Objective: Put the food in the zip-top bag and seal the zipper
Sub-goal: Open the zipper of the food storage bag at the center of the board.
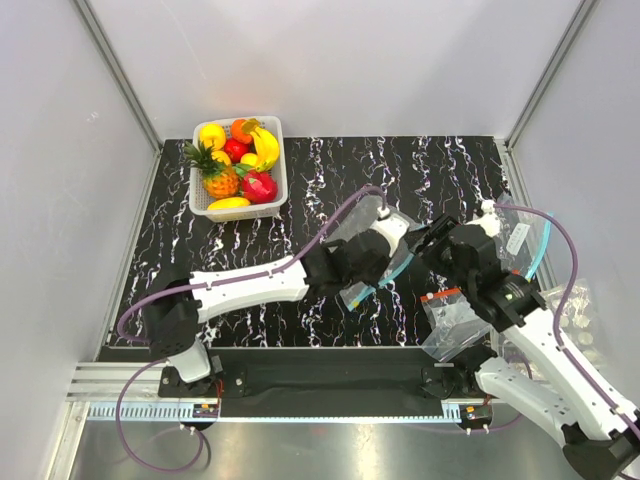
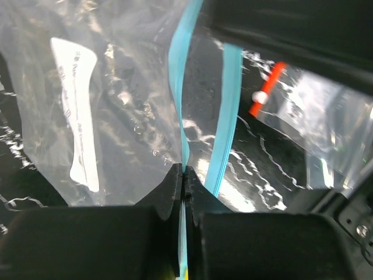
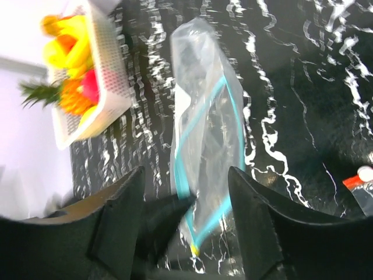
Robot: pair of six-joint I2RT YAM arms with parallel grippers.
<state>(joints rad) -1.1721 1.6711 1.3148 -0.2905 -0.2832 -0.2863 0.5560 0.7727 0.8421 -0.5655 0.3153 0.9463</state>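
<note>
The zip-top bag [image 1: 397,252] is held up above mid-table with its teal zipper [image 2: 224,116] apart, so the mouth is open. My left gripper [image 2: 185,172] is shut on one teal lip of the mouth. It shows in the top view [image 1: 386,260] at the bag. My right gripper [image 3: 185,175] is open and empty just right of the bag [image 3: 204,116], also seen from above [image 1: 432,243]. The food is in the white basket [image 1: 278,170] at the back left: pineapple [image 1: 215,176], orange fruit [image 1: 243,127], yellow mango [image 1: 228,203]. The bag looks empty.
A second clear bag with a red-orange strip [image 1: 443,297] lies at the near right, also in the left wrist view [image 2: 268,87]. More clear bags [image 1: 525,245] lie at the right edge. The basket holds other fruits. White walls enclose the black marbled table [image 1: 330,170].
</note>
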